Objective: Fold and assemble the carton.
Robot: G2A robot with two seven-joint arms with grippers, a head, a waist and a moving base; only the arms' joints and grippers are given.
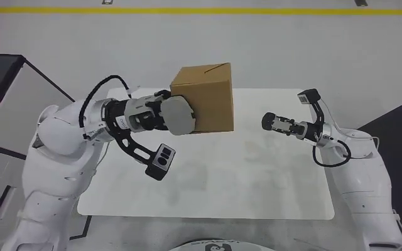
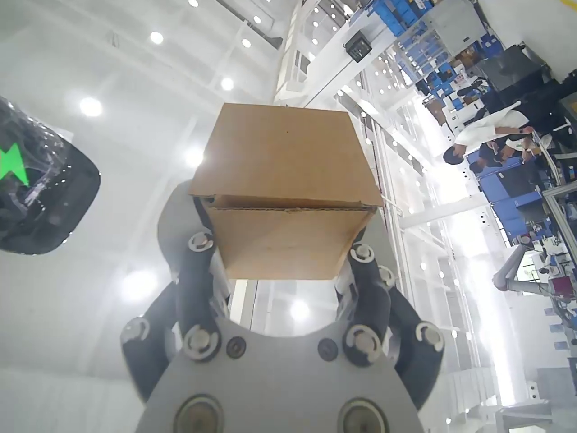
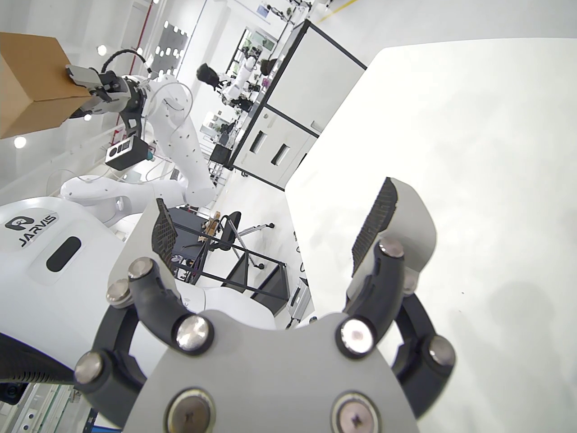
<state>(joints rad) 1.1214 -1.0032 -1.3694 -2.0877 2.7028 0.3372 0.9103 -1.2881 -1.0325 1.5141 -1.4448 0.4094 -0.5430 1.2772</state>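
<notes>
One brown carton is on site, and it is off the table: the left gripper holds it in the air above the far left part of the white table. The left wrist view shows the left gripper clamped on the carton, one finger against each of two opposite sides at the end nearest the wrist. The carton stands squared up as a box. A flap edge runs across the face turned to the wrist camera, with a small gap at one corner. From above, the upper face shows a slanted seam line. Whether all flaps are fully tucked cannot be told. The right wrist view confirms the hold from across the table: the carton hangs raised with the left gripper at its side. The right gripper is well apart from the carton, above the right part of the table, pointing toward it. The right gripper has its ribbed pads spread wide with nothing between them, above the table surface. Beyond the table's far left corner stands a black-framed cabinet with white doors. A yellow line runs along the floor past the table's far edge.
</notes>
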